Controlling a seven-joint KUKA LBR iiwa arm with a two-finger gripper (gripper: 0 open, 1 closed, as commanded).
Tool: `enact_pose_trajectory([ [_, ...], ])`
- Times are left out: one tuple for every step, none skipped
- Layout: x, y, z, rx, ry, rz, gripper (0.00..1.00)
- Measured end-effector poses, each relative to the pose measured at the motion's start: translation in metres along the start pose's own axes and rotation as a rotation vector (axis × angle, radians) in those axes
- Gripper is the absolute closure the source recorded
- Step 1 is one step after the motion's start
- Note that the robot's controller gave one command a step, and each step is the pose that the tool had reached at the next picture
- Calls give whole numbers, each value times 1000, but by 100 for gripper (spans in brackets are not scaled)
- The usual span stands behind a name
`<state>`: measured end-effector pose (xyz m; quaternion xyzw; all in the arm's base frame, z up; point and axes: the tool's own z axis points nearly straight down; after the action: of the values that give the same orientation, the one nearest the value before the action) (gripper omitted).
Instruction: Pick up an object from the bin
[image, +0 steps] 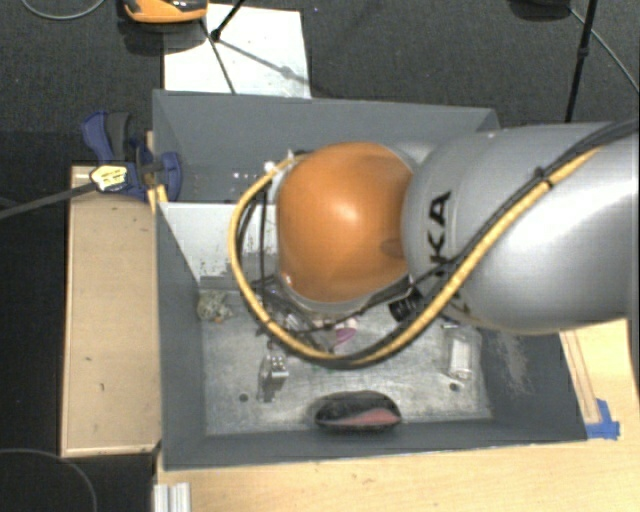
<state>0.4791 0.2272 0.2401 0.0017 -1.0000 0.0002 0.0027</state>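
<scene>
We look down on a dark, speckled floor (60, 90) that fills the top and left of the frame. At the upper edge, left of centre, an orange-and-black object (160, 10) is cut off by the frame. Just beside it a white sheet (260, 60) lies on the floor. A thin black cable (578, 60) runs down at the upper right, and another cable (40, 202) crosses the floor at the left. A pale wooden surface (400, 480) lines the bottom edge.
</scene>
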Motion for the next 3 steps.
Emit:
enact_pose_trajectory([
  [-42,-68,118,3,-1,-25,0],
  [-71,-123,165,-4,-25,-343,0],
  [-105,-139,161,1,-13,-375,0],
])
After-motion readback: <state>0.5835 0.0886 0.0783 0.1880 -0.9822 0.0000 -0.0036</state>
